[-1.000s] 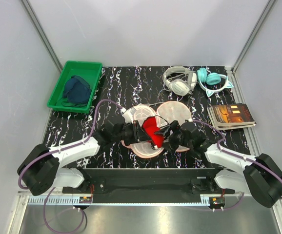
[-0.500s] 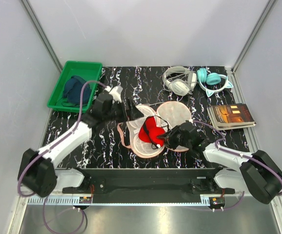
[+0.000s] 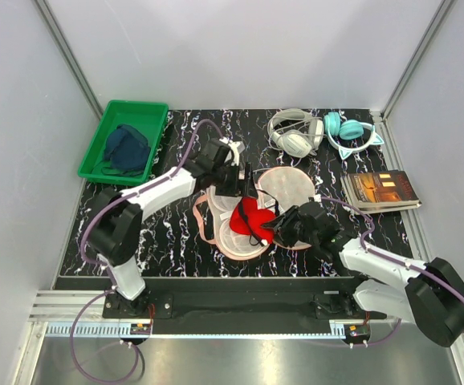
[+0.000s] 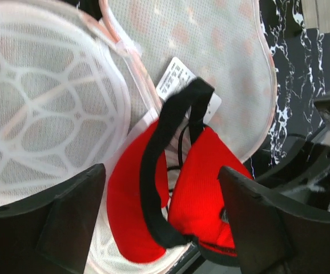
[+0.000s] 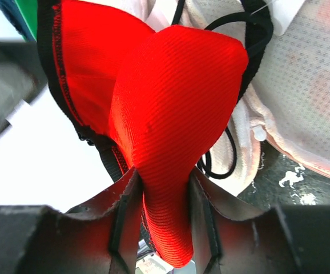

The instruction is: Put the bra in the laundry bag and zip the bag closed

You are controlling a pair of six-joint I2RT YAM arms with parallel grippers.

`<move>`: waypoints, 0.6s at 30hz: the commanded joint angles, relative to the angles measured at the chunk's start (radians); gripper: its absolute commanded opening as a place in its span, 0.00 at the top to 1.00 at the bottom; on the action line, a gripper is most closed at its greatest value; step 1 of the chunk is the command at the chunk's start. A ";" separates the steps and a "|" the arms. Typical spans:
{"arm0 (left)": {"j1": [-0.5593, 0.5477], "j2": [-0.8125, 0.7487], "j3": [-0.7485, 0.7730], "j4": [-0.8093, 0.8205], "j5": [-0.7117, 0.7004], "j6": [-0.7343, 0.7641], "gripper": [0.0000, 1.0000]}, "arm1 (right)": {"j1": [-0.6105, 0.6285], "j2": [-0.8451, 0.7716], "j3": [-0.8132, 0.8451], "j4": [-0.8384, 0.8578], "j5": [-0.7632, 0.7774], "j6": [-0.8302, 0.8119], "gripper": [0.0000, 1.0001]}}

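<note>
Pinching one rounded cup of the bra point(image 5: 170, 85) in the right claw point(image 5: 162, 182), at the near right edge of the laundry bag point(image 5: 302, 85); clamps the red fabric from both sides, with the cup bulging up above the fingers. Shows, from above, the same right claw point(image 3: 274, 223) closed on the bra point(image 3: 252, 216), over the middle hinge and near-left shell of the laundry bag point(image 3: 292, 186); cannot tell whether the bra rests on the mesh or hangs just above it. Finds the laundry bag spread open like a clamshell on the black marbled bench point(image 3: 168, 241), white mesh upward, pink edging round both halves, zip undone. Holds the left claw point(image 3: 242, 180) over the far rim of the laundry bag, fingers well apart and gripping nothing. Looks down through that left claw point(image 4: 160, 171) at the bra point(image 4: 202, 182) folded cup against cup, with a black strap point(image 4: 153, 165) looping up over it and a white label point(image 4: 173, 80) on the mesh of the laundry bag point(image 4: 39, 114) just beyond. Sets a green tray point(image 3: 148, 128) well off to the far left of the laundry bag, with a dark blue garment point(image 3: 126, 148) inside it. Puts white headphones point(image 3: 292, 135) and teal cat-ear headphones point(image 3: 348, 132) side by side beyond the laundry bag to the far right, and a book point(image 3: 380, 191) to the right of the laundry bag, near but apart
</note>
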State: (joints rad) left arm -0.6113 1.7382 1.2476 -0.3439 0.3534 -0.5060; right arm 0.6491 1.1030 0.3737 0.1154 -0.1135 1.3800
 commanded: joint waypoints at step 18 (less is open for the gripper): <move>-0.084 -0.083 0.086 -0.207 -0.306 0.019 1.00 | 0.006 -0.262 0.281 -0.520 0.288 -0.268 0.88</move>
State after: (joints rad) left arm -0.6884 1.8526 1.3968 -0.5426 0.1493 -0.3840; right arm 0.6495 0.8791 0.5129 -0.2398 0.0387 1.2461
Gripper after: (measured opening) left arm 0.016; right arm 0.154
